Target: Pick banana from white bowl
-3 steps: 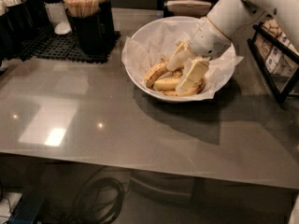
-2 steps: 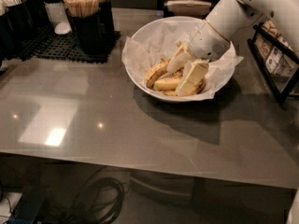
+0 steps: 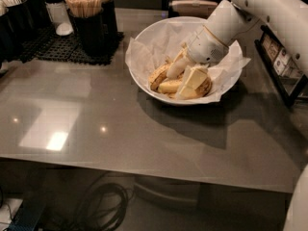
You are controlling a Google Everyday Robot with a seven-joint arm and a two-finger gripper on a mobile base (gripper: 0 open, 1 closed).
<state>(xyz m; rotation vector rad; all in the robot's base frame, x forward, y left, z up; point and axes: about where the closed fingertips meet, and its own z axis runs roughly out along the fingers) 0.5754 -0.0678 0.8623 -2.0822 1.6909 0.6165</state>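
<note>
Here, the gripper [image 3: 179, 82] sits low inside the white bowl [image 3: 162, 31], its two fingers [image 3: 192, 78] spread apart, tips down among the bananas [image 3: 158, 75].

one white bowl [image 3: 153, 32] on one table [image 3: 144, 143], at least two bananas [image 3: 169, 86] inside, one end effector [image 3: 180, 81] down in the bowl, one holder of wooden stir sticks [image 3: 84, 4].
</note>
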